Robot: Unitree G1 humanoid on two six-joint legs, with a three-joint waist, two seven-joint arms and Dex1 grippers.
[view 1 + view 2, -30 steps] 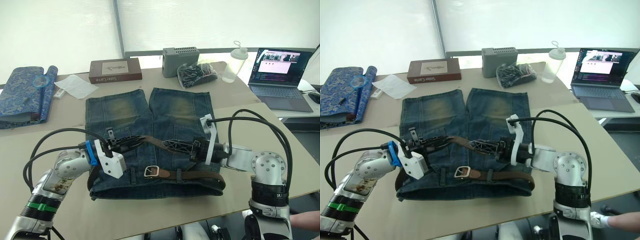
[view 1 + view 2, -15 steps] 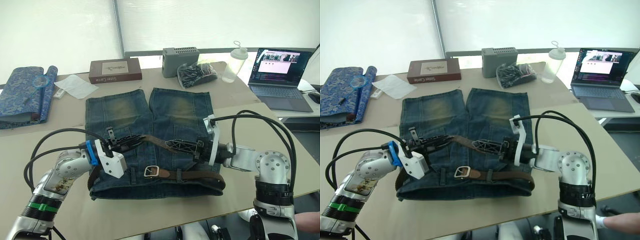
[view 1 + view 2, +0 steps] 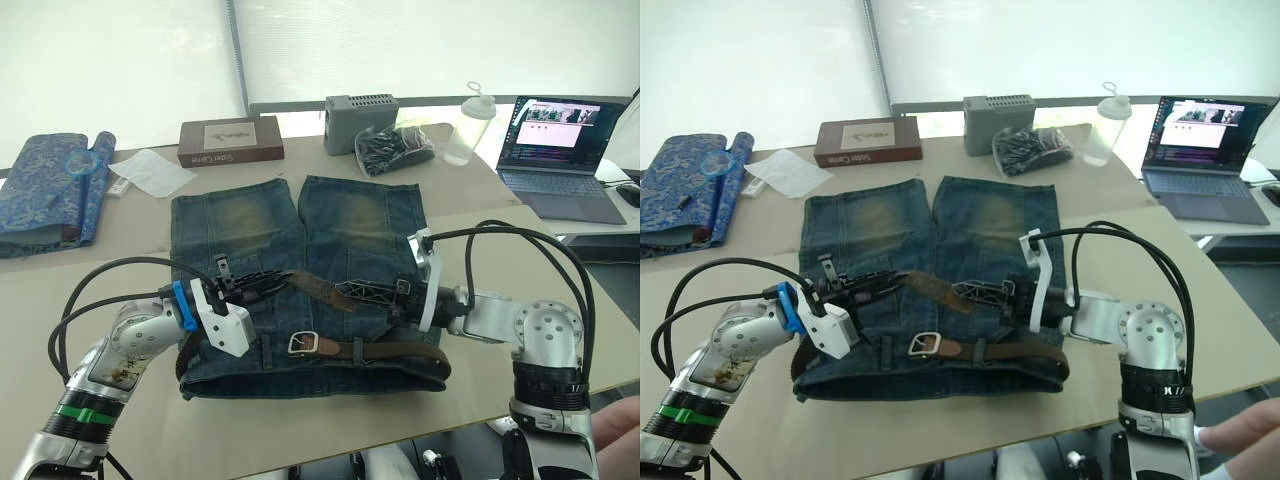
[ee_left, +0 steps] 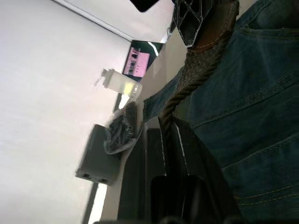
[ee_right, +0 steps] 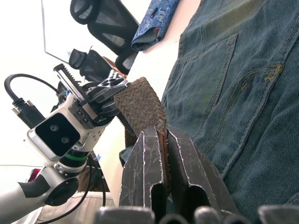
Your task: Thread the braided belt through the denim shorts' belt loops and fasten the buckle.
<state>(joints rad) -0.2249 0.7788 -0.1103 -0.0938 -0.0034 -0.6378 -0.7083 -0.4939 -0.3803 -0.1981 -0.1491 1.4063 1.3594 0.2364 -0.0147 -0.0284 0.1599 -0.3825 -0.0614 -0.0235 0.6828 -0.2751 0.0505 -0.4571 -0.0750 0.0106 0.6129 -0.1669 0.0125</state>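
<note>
Belt held up by two grippers over the shorts

Denim shorts (image 3: pixel 300 290) lie flat on the table (image 3: pixel 90 300). The braided belt (image 3: pixel 385 349) runs along the waistband, and its silver buckle (image 3: pixel 303 343) rests in the middle. The right gripper (image 3: pixel 348 293) pinches the loose belt end and the left gripper pinches the belt further along, lifted just above the shorts.
</note>
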